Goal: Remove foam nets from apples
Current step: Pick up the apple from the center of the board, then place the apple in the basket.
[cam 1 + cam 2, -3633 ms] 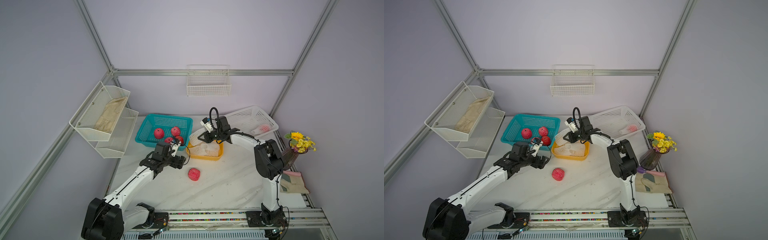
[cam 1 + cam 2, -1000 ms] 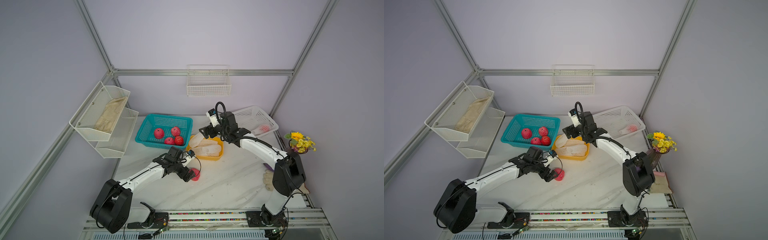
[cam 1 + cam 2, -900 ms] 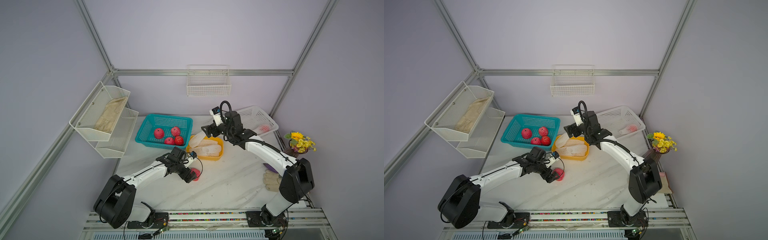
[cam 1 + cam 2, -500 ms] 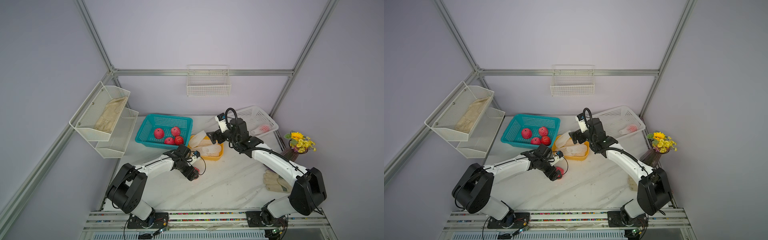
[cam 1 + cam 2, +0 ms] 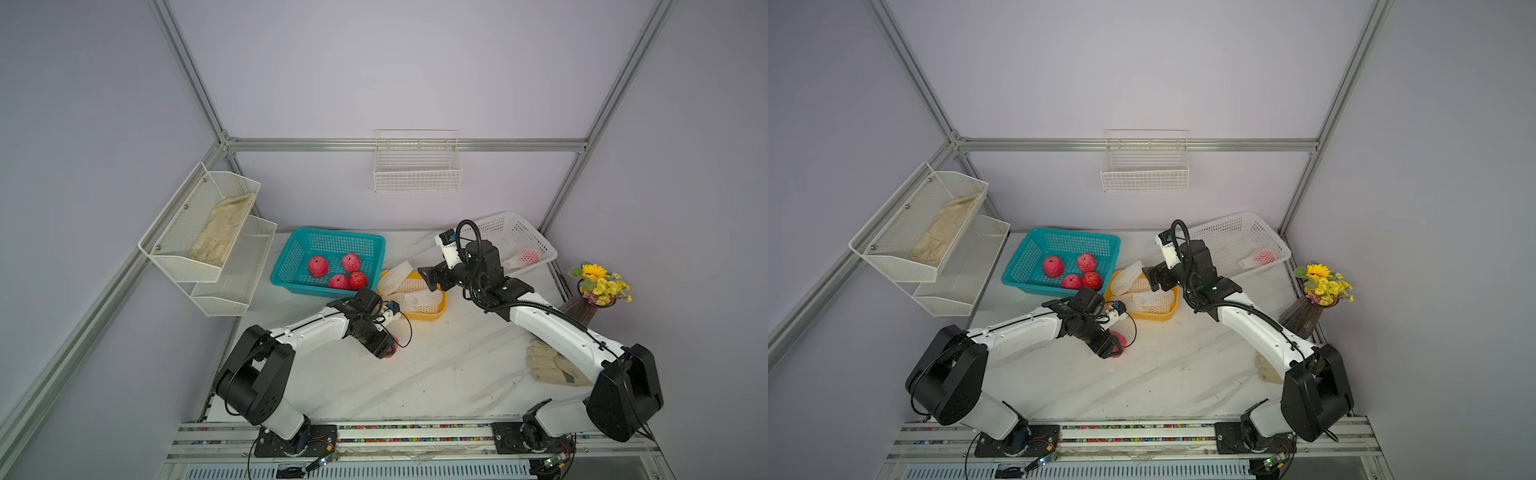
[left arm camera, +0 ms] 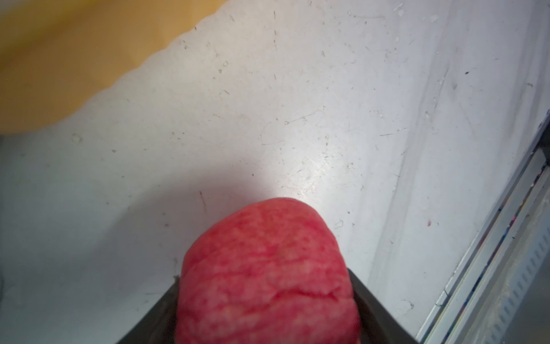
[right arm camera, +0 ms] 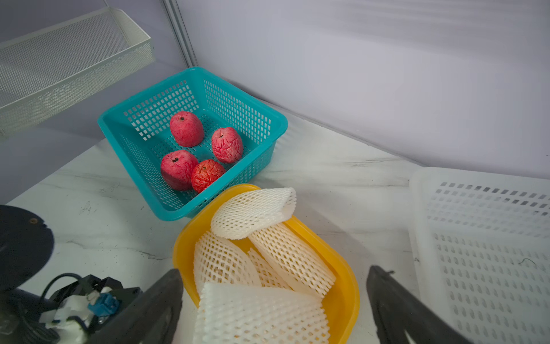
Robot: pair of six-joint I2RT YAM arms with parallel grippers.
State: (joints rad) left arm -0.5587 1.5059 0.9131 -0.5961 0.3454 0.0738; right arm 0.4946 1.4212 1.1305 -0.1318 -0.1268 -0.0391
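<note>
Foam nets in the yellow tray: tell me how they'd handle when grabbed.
Likely floppy: the top net lies bent over the tray rim. Probably light, being open mesh foam. A squeeze would likely flatten one; the lower nets lie flat.

- The apple (image 5: 1119, 336) on the table is mostly hidden under the left gripper (image 5: 1108, 347) in both top views; only red slivers are seen.
- In the left wrist view this apple (image 6: 268, 283) is blurred and cut off by the picture's edge. Contact with the dark fingers (image 6: 378, 312) cannot be told.
- The yellow tray (image 6: 59, 59) is blurred and cropped there.
- The right gripper (image 7: 273, 269) and the white basket (image 7: 476, 253) are cut off in the right wrist view.
- The glove (image 5: 548, 365) is partly covered by the right arm (image 5: 552, 328).
- The netted apple (image 5: 525, 257) is shown too small for its mesh to be made out.
</note>
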